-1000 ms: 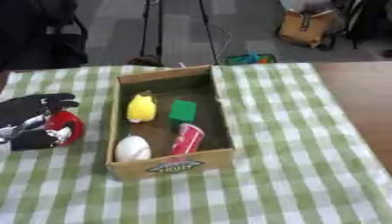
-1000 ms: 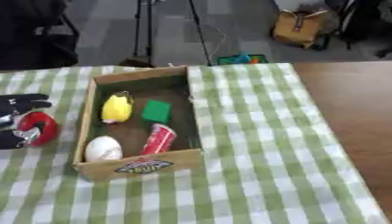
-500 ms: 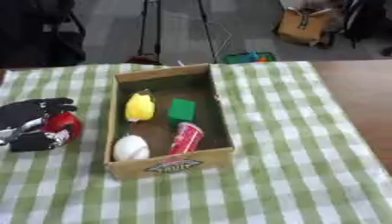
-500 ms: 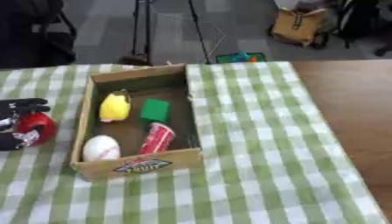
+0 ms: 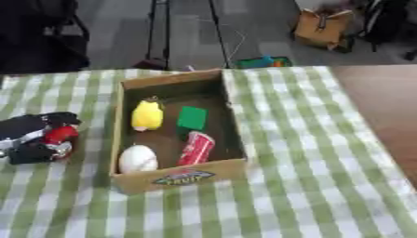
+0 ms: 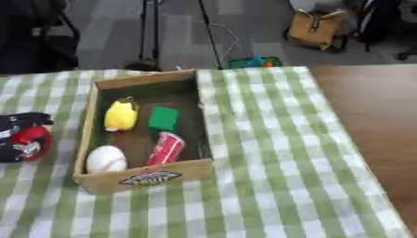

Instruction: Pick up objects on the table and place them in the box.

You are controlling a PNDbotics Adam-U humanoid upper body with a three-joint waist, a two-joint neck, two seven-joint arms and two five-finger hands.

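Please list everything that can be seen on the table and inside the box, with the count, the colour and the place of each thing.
box: 1, brown cardboard with a label on its near wall, middle of the table
yellow object: 1, yellow, far left inside the box
green block: 1, green, far right inside the box
white ball: 1, white, near left corner of the box
red can: 1, red, lying in the near right part of the box
red object: 1, red, left of the box, in the left hand
tablecloth: 1, green and white check, covering most of the table
table: 1, brown, bare at the right
left hand: 1, black, curled round the red object
right hand: not in view
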